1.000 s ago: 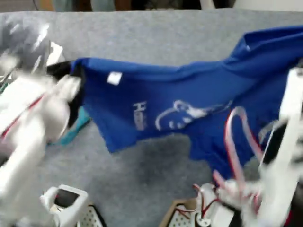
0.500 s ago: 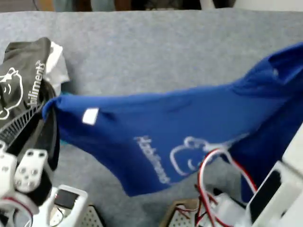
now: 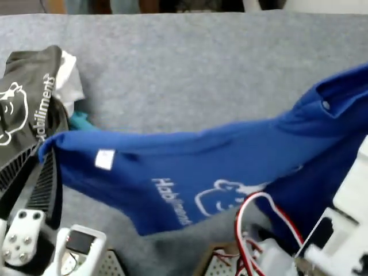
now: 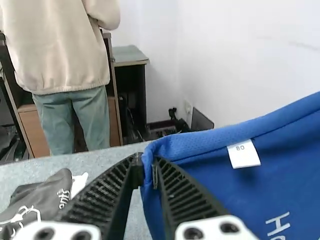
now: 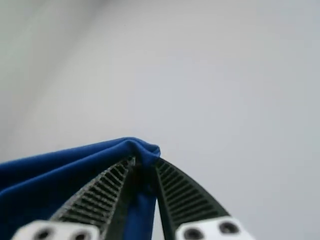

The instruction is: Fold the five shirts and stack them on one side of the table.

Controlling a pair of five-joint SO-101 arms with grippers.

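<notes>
Spreading looks like the step in hand: the blue shirt (image 3: pixel 218 167) hangs stretched above the grey bench (image 3: pixel 190 63), slung between the two arms from the near left toward the far right, its printed side up and a small white label (image 3: pixel 104 159) showing near the left end. The left end effector (image 4: pixel 147 167) is pressed together on one corner of the blue cloth, the fabric nipped right at the ribbed tips. The right end effector (image 5: pixel 144 161) pinches another fold of the same shirt in its tips, with the cloth draping away below it. Most of the shirt is off the surface; whether its lower middle brushes the bench I cannot tell.

At the far left of the bench sits the stack: a dark shirt (image 3: pixel 23 115) with white print on top, a white shirt (image 3: pixel 70 77) peeking out behind it, and a sliver of a teal garment (image 3: pixel 80 121) at its edge, just beside the held corner. By my reckoning the blue shirt is not yet folded.

The next move calls for bringing both corners down together at an even height, with the cloth kept taut so it lands flat and unwrinkled on the bare grey area. The left corner needs room from the stack, or the dark shirt may get dragged out of place
</notes>
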